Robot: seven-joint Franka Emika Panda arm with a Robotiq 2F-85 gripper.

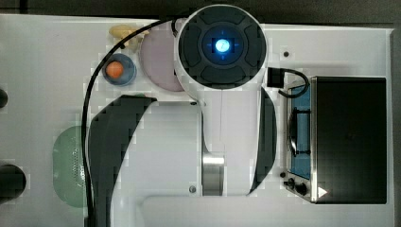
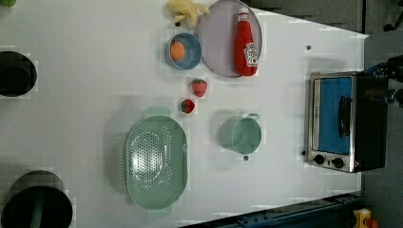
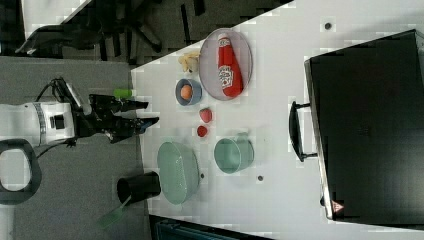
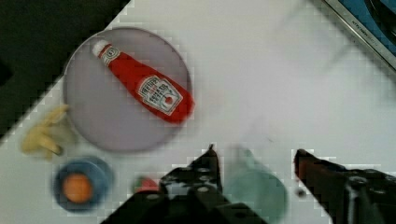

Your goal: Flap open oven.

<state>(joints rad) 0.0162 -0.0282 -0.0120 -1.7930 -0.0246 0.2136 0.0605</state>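
Observation:
The oven (image 2: 344, 121) stands at the left view's right, a black box with a silver front frame. Its blue glass door (image 2: 331, 116) lies flush in the frame, with the black bar handle (image 2: 343, 116) across it and two black knobs (image 2: 328, 160) beside it. In the right view the handle (image 3: 295, 132) juts from the oven (image 3: 370, 125) front. My gripper (image 3: 152, 113) is high over the middle of the table, open and holding nothing. Through the wrist camera my gripper (image 4: 257, 156) hangs above a green pot (image 4: 252, 184), with the oven's corner (image 4: 369, 23) far off.
On the table stand a green pot (image 2: 241, 134), a green colander (image 2: 156, 161), two strawberries (image 2: 199, 87), a blue bowl (image 2: 187, 59) with an orange, and a purple plate (image 2: 214, 28) bearing a ketchup bottle (image 2: 246, 45). Bananas (image 2: 186, 10) and black cups (image 2: 16, 73) sit near the edges.

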